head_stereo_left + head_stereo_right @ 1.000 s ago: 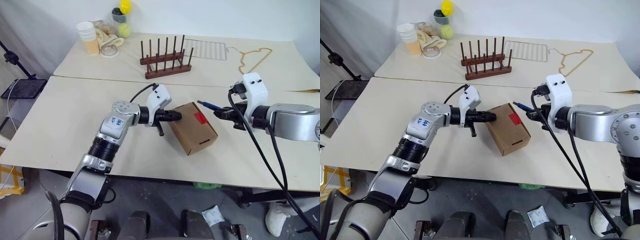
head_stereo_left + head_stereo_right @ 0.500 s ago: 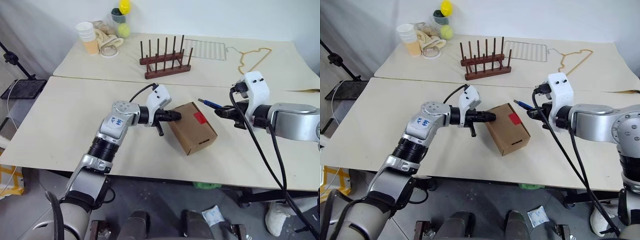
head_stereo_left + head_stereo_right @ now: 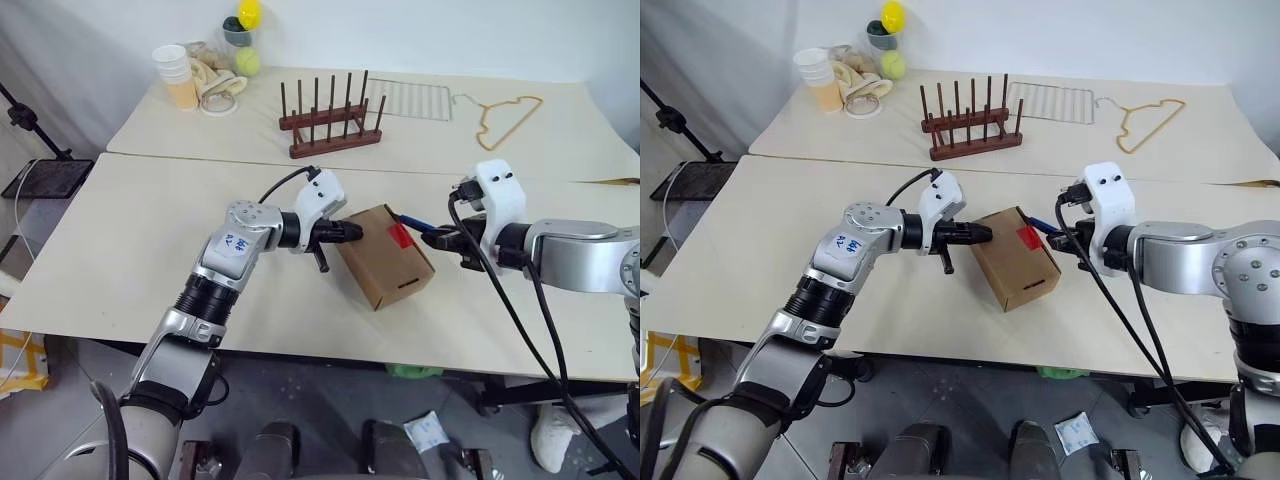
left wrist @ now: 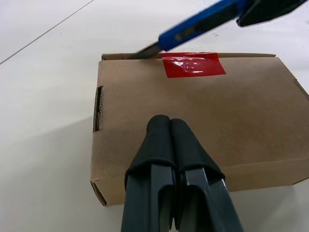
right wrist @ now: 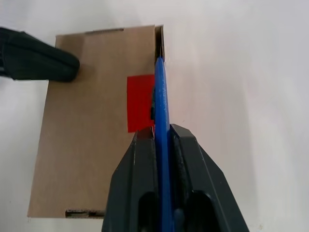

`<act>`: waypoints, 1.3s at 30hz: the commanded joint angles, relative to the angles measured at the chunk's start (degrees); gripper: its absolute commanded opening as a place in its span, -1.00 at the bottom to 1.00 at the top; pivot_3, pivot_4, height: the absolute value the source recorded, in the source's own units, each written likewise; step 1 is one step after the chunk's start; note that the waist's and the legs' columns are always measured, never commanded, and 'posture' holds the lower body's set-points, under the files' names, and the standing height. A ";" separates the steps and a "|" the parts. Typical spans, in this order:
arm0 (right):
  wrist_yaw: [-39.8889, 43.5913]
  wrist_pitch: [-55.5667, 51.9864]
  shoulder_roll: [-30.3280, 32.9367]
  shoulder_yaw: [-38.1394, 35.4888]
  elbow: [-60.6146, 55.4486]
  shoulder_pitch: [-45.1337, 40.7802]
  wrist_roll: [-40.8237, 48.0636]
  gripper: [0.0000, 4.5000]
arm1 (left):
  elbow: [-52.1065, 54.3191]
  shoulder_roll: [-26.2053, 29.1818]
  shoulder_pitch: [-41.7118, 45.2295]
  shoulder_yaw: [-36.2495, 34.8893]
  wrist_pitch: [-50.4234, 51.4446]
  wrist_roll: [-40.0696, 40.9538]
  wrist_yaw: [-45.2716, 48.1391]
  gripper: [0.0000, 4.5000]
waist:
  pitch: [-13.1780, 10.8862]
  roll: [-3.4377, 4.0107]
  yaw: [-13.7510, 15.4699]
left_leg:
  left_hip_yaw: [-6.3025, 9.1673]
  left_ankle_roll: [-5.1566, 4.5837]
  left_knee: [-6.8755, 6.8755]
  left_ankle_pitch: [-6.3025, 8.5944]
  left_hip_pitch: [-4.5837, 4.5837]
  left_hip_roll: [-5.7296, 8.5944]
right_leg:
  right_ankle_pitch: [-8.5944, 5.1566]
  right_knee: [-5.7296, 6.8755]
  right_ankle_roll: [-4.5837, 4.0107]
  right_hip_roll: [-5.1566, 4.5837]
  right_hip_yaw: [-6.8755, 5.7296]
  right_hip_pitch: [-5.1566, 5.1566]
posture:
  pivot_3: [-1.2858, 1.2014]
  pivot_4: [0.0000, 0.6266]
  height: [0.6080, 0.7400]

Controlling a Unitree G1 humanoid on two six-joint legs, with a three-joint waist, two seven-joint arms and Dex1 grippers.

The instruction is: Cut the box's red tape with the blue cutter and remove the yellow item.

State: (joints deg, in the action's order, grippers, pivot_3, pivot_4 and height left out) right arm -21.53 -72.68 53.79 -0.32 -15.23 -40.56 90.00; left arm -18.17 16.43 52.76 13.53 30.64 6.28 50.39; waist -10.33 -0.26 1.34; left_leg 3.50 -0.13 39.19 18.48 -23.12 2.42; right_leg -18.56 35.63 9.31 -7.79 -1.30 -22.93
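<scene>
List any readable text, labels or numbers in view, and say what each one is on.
Blue handwritten marks on a white sticker on the left arm: too small to read.
Box: plain cardboard, no print.
Red tape: no text.
Cutter: no marking I can make out.
Nothing else legible.

The box [image 4: 193,125] is matt brown cardboard; the red tape [image 4: 193,65] is glossy; the blue cutter [image 5: 161,130] appears smooth plastic.
</scene>
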 commanded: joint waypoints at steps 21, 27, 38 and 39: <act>-5.71 -0.58 9.49 5.38 2.67 -0.67 19.02 -0.96 | 0.48 0.09 -2.73 4.61 1.02 -4.28 -1.68 -1.00 | 0.05 0.00 0.15 | 0.00 0.00 0.01 0.00 0.08 -0.01 | 0.00 -0.01 0.00 -0.02 0.01 0.11 | 0.03 -0.52 1.00; -6.17 0.81 12.94 6.85 2.24 -0.16 22.23 -0.96 | 1.08 0.11 -3.18 5.10 1.53 -4.15 -1.95 -1.00 | 0.07 0.00 0.21 | 0.01 -0.01 0.02 0.00 0.15 -0.01 | 0.00 -0.05 0.00 -0.02 0.00 0.21 | 0.03 -0.52 1.00; 0.19 3.53 19.41 5.31 -3.56 6.36 23.00 -0.96 | 0.47 -0.14 -3.02 5.23 2.43 -3.93 -1.95 -1.00 | 0.09 0.00 0.22 | 0.03 -0.02 0.01 0.01 0.25 -0.02 | 0.00 -0.11 0.00 -0.02 -0.01 0.34 | 0.03 -0.52 1.00; 0.96 3.84 20.25 5.01 -4.04 7.15 23.00 -0.96 | 0.44 -0.12 -3.00 5.26 2.50 -3.94 -1.91 -1.00 | 0.09 0.01 0.22 | 0.03 -0.02 0.01 0.01 0.27 -0.03 | 0.00 -0.11 0.00 -0.02 -0.01 0.37 | 0.03 -0.52 1.00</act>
State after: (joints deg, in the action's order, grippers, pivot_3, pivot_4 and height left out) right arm -22.74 -68.68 72.81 5.77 -16.54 -33.99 111.52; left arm -15.71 16.34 51.66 15.80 30.80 4.17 48.12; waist -10.25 -0.25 1.56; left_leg 3.52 -0.16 39.20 18.49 -22.83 2.40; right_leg -18.56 35.51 9.31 -7.81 -1.30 -22.55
